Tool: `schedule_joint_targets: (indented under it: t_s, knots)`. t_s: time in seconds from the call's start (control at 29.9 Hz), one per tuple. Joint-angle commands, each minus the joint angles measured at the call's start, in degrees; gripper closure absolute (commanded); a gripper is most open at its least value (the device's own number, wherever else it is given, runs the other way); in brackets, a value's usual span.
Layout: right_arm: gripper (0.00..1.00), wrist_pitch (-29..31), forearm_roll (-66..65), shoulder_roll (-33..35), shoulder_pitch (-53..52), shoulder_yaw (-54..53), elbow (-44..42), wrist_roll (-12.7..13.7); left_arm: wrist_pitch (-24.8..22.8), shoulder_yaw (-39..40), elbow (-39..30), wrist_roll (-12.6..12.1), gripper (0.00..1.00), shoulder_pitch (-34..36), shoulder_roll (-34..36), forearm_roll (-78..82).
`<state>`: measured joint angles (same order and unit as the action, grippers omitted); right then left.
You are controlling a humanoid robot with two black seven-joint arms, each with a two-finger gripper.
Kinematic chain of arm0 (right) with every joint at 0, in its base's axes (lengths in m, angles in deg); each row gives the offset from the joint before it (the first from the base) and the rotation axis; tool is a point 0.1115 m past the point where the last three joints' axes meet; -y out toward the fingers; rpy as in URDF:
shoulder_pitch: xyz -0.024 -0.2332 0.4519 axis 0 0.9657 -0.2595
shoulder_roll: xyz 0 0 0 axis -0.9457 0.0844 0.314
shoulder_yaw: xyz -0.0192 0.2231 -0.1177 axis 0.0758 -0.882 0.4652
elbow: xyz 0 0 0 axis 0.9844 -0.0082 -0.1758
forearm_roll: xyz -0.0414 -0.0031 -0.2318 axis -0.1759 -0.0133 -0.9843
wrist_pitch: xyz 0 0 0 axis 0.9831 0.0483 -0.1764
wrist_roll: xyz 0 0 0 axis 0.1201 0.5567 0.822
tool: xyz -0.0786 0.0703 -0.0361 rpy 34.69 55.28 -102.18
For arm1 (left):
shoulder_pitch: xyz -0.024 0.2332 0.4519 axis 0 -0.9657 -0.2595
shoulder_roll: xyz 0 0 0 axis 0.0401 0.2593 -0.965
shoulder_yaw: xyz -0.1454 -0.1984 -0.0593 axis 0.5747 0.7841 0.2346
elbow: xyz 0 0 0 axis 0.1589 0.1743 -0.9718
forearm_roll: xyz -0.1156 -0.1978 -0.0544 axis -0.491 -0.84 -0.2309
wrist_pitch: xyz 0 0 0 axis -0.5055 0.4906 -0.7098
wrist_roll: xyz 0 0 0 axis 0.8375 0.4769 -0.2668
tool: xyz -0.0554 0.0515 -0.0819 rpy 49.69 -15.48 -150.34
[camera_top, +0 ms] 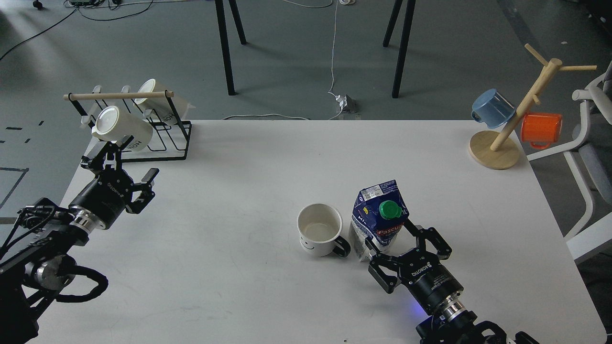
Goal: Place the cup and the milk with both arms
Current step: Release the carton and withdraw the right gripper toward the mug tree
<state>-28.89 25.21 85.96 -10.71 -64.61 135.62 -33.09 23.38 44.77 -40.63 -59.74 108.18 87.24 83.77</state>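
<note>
On the white bench (pixel 267 157), a little right of centre and towards the near edge, the cup (pixel 319 230) stands upright with its mouth open to the view, its small smiley facing the near edge and its black handle pointing right; just beside that handle stands the milk (pixel 377 220), a dark blue and white carton with a green cap, leaning slightly, its lower side very close to the handle, though actual contact cannot be told; the right end effector (pixel 393 244) reaches in from the lower right with its two fingers spread on either side of the carton's lower part, the near-left finger low by the carton's base and the other by its right side; whether the fingers press on the carton or merely flank it cannot be told; the left end effector (pixel 123 161) hovers at the far left of the bench with its fingers parted and nothing between them, just in front of a black wire rack (pixel 167 138) holding cream mugs (pixel 122 128); at the far right corner a wooden mug tree (pixel 507 129) carries a blue mug (pixel 492 108) and an orange mug (pixel 541 129), well apart from the cup and milk.
</note>
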Motion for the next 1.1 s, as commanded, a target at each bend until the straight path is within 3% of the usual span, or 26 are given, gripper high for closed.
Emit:
schedule_joint_targets:
  t_s: [0.0,0.57,0.77,0.94,1.07]
  knots:
    - [0.02,0.00,0.00,0.23,1.40,0.01,0.85,0.04,-0.09,0.00,0.00,0.00,0.02,0.08,0.00,0.00]
    - [0.02,0.00,-0.09,12.88,13.62,-1.05,10.34,0.04,-0.09,0.00,-0.09,0.00,0.02,-0.18,0.00,-0.09]
    - [0.02,0.00,-0.09,17.81,15.03,-10.08,10.79,0.04,-0.79,0.18,-1.40,0.00,0.02,0.00,0.00,-0.18]
    - [0.02,0.00,-0.26,18.42,10.48,-22.13,9.38,0.30,-0.79,0.44,-2.55,0.00,0.02,-0.09,0.17,-0.18]
    - [0.02,0.00,-0.52,21.84,0.73,-22.58,7.37,0.31,-0.79,0.97,-4.39,0.00,0.02,-0.09,1.05,-0.18]
